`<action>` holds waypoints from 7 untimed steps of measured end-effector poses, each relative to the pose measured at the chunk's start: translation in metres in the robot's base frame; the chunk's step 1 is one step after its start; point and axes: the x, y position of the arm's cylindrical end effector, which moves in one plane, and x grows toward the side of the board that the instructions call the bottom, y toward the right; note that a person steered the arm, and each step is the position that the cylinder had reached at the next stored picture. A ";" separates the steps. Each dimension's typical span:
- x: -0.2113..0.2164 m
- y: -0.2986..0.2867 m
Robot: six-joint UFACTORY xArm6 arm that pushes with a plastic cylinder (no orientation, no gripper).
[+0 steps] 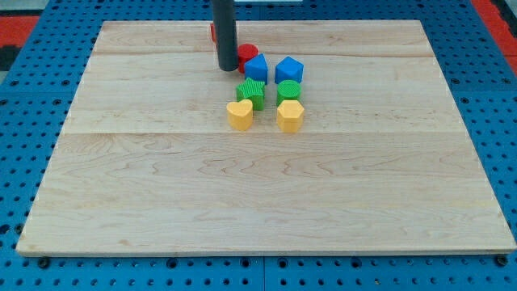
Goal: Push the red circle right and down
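1. The wooden board fills most of the view and lies on a blue pegboard surface that shows on all sides.
2. My rod comes down from the view's top, dark and upright. My tip rests on the board in its upper part, left of centre.
3. This rig carries no claw, so there is no open or closed state to record; the rod is the only tool in view.
4. The red circle sits just to the view's right of my tip and looks to be touching it. It is partly hidden by the rod and presses against the upper left of the left blue block.
5. A second red block shows only as a sliver behind the rod, above the tip; I cannot tell its shape.
6. The right blue block stands just beside the left one, apart from it.
7. Below the blue pair are two green blocks, one under each.
8. Below those are a yellow heart and a yellow hexagon, each touching the green block above it.
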 end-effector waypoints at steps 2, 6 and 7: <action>-0.020 0.033; -0.039 0.147; -0.017 0.196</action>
